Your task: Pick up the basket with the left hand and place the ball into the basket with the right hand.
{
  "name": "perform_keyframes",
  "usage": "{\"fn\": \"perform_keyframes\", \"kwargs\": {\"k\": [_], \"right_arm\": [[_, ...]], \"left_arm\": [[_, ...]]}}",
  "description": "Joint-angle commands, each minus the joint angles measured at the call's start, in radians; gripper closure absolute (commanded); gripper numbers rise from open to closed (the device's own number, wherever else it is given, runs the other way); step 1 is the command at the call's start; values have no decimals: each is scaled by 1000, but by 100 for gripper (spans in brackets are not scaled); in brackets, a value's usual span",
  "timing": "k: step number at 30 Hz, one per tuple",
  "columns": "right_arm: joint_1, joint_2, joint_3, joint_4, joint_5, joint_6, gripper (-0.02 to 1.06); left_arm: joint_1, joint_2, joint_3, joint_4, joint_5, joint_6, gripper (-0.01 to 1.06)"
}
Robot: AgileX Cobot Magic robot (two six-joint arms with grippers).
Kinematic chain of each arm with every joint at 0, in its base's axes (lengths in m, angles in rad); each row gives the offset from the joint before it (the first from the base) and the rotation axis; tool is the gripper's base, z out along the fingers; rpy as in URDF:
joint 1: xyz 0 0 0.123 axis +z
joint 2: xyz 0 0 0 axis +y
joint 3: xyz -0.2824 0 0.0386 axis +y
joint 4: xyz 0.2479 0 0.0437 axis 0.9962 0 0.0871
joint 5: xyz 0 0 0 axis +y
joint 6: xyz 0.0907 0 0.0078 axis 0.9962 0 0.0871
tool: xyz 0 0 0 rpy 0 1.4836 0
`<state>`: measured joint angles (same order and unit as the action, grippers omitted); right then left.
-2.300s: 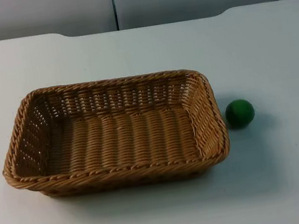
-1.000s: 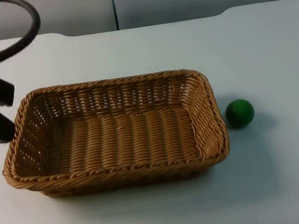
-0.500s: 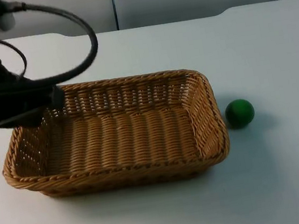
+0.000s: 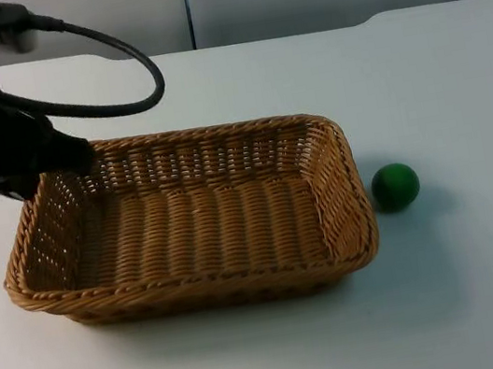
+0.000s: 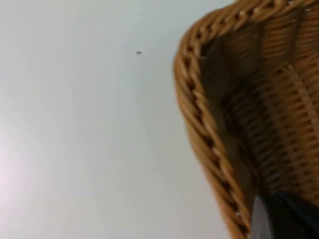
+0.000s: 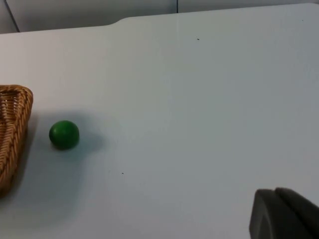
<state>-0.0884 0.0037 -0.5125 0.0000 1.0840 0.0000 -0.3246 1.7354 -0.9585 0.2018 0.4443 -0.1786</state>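
A corner of the wicker basket (image 5: 259, 99) curves through the left wrist view, its thick braided rim (image 5: 192, 107) bending round from one side to the next. Inside the rim the woven wall drops away in tight ribs, and a dark shadow lies along the inner face just under the braid. The weave is a warm tan, lighter on the rim's outer edge. Outside the basket lies the bare white worktop (image 5: 84, 134), pale and even, with one tiny dark speck (image 5: 138, 52) on it, well apart from the rim. A black fingertip (image 5: 281, 216) of the left claw stands just inside the basket's wall, close against the weave.
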Motion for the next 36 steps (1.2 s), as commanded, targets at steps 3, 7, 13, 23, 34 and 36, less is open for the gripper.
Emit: {"fn": "perform_keyframes", "kwargs": {"k": [3,7,13,23,34,36], "right_arm": [[4,-4,5,0,-4,-7,105],[4,-4,5,0,-4,-7,105],[4,-4,5,0,-4,-7,105],[4,-4,5,0,-4,-7,105],[4,-4,5,0,-4,-7,105],[4,-4,5,0,-4,-7,105]], "left_arm": [[-9,0,-23,145,68,-120,105],[-9,0,-23,115,55,-112,105],[-9,0,-23,51,78,-103,84],[-9,4,-23,-13,27,-121,50],[-9,101,-31,-10,19,-117,50],[-7,123,-31,-9,-6,-117,50]]}}
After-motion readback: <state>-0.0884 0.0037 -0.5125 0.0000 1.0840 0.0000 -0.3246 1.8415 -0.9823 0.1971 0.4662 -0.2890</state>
